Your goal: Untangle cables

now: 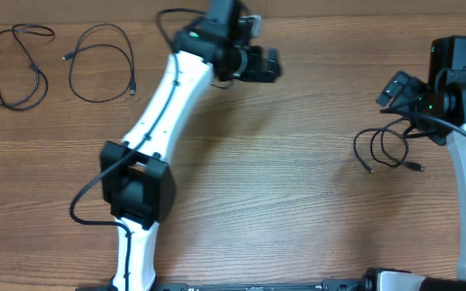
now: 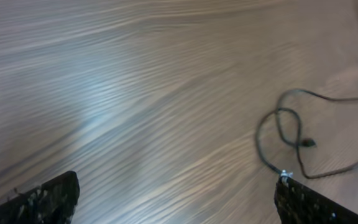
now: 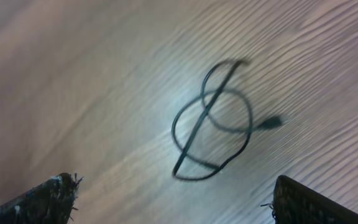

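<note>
Jaws gape above three black cables [image 3: 204, 119] lying apart, loosely looped.

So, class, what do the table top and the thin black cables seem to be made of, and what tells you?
Table: looks like wood or a wood-look laminate. It shows brown parallel grain lines, with a soft sheen in the wrist views.
Cables: probably rubber or plastic sheathing, matt black. They lie in limp, loose loops and have small plug ends.

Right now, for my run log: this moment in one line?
cables: three, apart | left end effector: open, empty | right end effector: open, empty
</note>
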Robot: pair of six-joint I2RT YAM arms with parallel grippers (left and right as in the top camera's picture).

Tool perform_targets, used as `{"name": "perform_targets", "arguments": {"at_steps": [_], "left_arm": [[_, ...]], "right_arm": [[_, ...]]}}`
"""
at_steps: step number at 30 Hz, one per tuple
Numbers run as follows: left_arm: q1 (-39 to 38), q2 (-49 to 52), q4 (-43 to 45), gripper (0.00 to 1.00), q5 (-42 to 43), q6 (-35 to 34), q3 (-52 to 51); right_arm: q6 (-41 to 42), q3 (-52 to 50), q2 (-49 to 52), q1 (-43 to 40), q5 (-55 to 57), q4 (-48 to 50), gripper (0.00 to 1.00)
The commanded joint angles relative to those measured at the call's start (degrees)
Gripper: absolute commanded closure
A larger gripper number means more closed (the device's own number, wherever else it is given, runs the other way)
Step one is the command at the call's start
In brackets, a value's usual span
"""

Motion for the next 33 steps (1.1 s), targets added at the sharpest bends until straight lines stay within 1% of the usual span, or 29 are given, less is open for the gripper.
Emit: {"name": "perform_targets", "arguments": {"at_steps": [1,3,4,9,11,12,15,22,23,24,25,26,28,29,31,32,33], "left_arm": [[-6.29,1.33,2.97,0.01,-4.92,3.41,0.07],[-8.98,1.90,4.83,0.00,-8.87,3.41,0.04],[-10.27,2.36,5.75,0.00,-9.51,3.43,0.04],[-16.20,5.16,9.11,0.00,-8.39,4.31,0.04],[-18.36,6.45,9.97,0.00,-8.33,5.99,0.04],[-19.63,7.30,10.25,0.00,-7.98,7.91,0.04],[-22.27,8.96,11.34,0.00,-5.01,11.80,0.04],[-25.22,11.37,18.67,0.00,6.16,11.82,0.04],[-25.49,11.69,19.93,0.05,7.13,11.82,0.04],[-25.75,12.44,21.31,0.27,7.19,11.85,0.04],[-26.08,12.90,22.23,0.42,6.40,11.82,0.04],[-26.21,13.66,22.93,0.46,5.60,11.80,0.04],[-26.45,15.26,24.59,0.52,4.04,11.47,0.04],[-26.47,16.39,25.79,0.51,3.76,11.28,0.04],[-26.47,19.34,29.16,0.46,3.76,11.13,0.04],[-26.47,20.44,30.29,0.55,3.76,11.13,0.04],[-26.45,21.62,31.28,0.73,3.69,11.19,0.04]], "right_arm": [[5.07,1.05,-3.30,-0.09,6.38,2.14,0.00],[7.23,1.05,-3.93,-0.26,6.38,2.82,0.00],[8.39,1.05,-4.28,-0.55,6.38,3.19,0.00],[15.37,1.05,-4.92,-4.09,6.32,5.68,0.00],[17.09,1.05,-4.90,-5.68,6.32,5.99,0.00],[17.46,1.05,-4.90,-6.19,6.29,5.99,0.00],[17.77,1.05,-4.90,-7.80,6.34,5.90,0.00],[17.70,1.03,-4.90,-9.18,6.36,3.96,0.00],[17.44,0.98,-4.90,-9.18,6.36,3.69,0.00],[16.98,0.98,-4.90,-9.18,6.34,3.43,0.00],[16.87,0.98,-4.90,-9.18,6.34,3.13,0.00],[16.87,0.98,-4.90,-9.18,6.34,2.86,0.00],[16.87,0.98,-4.90,-9.18,6.32,2.40,0.00],[16.90,0.98,-4.90,-9.18,6.34,1.99,0.00],[16.87,0.98,-4.90,-9.18,6.34,1.20,0.00],[16.90,0.98,-4.90,-9.18,6.34,0.96,0.00],[16.87,0.98,-4.90,-9.18,6.34,0.68,0.01]]}}
